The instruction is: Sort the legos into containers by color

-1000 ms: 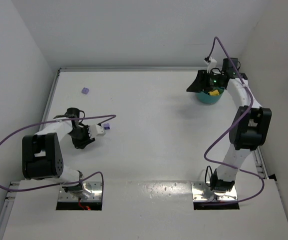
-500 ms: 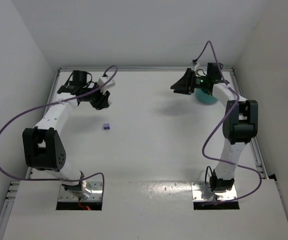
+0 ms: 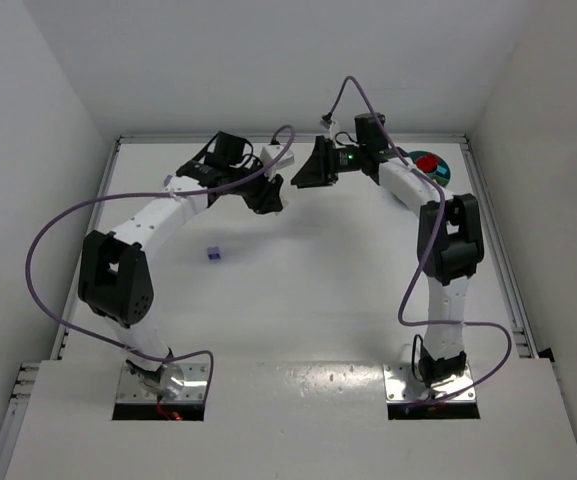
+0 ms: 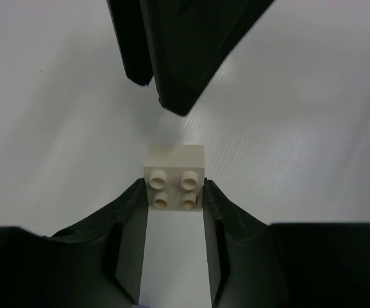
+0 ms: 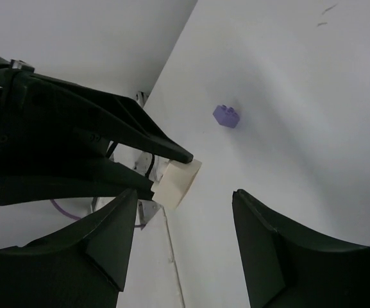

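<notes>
- Left wrist view: my left tool (image 4: 175,199) is clenched on a cream two-by-two brick (image 4: 175,183); I cannot make the brick out overhead.
- Overhead and right wrist views: a purple brick (image 3: 213,253) lies alone on the table (image 3: 298,300).
- My right tool (image 3: 306,172) gapes empty, tip to tip with the left one.
- The teal dish (image 3: 445,170) sits far right.

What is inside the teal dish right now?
Red pieces and a cyan patch show in the teal dish; the right arm covers its left part, so the rest is hidden.
</notes>
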Controlling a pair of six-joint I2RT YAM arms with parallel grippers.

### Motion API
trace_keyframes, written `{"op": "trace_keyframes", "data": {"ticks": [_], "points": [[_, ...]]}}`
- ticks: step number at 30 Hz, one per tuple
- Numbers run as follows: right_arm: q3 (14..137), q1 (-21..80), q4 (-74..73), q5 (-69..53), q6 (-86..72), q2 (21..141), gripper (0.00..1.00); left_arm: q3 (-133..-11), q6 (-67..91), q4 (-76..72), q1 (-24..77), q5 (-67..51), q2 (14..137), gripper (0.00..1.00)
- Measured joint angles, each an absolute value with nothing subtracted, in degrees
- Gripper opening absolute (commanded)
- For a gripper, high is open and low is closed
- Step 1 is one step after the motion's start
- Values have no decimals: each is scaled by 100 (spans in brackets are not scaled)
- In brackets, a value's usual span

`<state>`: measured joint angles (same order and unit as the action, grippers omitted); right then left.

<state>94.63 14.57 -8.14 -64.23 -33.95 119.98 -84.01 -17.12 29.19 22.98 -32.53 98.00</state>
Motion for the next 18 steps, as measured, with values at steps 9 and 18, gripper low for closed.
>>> {"op": "trace_keyframes", "data": {"ticks": [9, 18], "points": [[9682, 1612, -1643, -6171, -2707, 12095, 61, -8689, -1374, 2668, 2449, -3181, 9950, 28], [9828, 1712, -1868, -6108, -2414, 12101, 61, -8694, -1282, 2541, 2585, -3162, 10051, 28]]}}
